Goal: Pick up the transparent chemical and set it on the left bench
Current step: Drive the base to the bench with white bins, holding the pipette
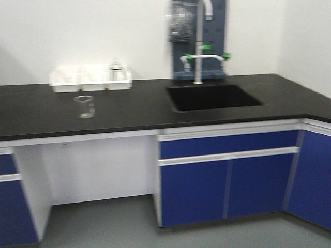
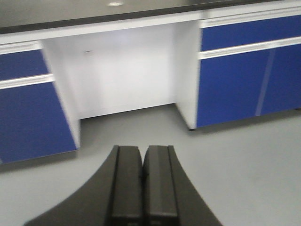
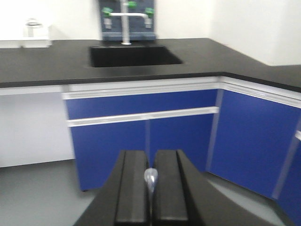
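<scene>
Right gripper (image 3: 151, 154) clamps a clear glassy sliver (image 3: 150, 178) (seemingly the transparent chemical), left gripper (image 2: 142, 149) pressed together empty; an empty glass beaker stands on the left bench (image 1: 134, 111) left of the sink (image 1: 214, 96), so seemingly the carry to the left bench and the placing remain.

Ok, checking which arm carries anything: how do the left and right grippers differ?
The left gripper has its fingers pressed together with nothing between them; the right gripper pinches a small clear piece, seemingly the transparent chemical. The left gripper faces the open knee space under the bench; the right gripper faces the blue doors below the sink. Both are black, over the grey floor.
</scene>
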Motion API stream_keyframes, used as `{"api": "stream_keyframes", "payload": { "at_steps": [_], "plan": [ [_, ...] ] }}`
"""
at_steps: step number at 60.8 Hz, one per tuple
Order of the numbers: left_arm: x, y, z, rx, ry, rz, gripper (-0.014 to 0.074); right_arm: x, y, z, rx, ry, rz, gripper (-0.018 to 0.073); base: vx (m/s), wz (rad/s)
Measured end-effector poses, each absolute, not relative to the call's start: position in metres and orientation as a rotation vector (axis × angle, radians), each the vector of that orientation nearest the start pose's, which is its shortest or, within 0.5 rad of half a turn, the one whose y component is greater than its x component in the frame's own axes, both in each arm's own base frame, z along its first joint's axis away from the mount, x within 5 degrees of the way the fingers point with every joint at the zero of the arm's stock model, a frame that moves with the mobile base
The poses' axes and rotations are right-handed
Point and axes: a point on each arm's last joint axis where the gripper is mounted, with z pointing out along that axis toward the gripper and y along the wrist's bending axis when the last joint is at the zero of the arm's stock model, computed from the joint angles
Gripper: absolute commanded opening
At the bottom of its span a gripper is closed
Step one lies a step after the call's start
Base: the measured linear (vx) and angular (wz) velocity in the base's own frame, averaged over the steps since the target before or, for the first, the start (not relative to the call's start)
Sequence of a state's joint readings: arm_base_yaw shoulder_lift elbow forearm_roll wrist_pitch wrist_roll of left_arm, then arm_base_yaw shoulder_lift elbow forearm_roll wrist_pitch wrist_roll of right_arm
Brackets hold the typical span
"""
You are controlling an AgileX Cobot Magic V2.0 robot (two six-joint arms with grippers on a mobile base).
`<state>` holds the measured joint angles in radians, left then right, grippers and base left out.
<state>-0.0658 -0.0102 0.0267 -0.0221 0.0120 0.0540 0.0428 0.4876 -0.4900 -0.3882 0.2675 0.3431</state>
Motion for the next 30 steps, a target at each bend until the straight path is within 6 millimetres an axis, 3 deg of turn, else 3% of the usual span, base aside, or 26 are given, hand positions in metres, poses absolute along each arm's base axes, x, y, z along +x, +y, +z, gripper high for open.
{"api": "stream_keyframes", "payload": {
  "at_steps": [30],
  "plan": [
    [0.0565, -0.0038, 0.2036, 0.074, 1.51, -0.027, -0.0003, 0.1061, -0.0046, 0.3193, 0.009, 1.73, -0.079, -0.0003, 0.23, 0.65]
  ]
}}
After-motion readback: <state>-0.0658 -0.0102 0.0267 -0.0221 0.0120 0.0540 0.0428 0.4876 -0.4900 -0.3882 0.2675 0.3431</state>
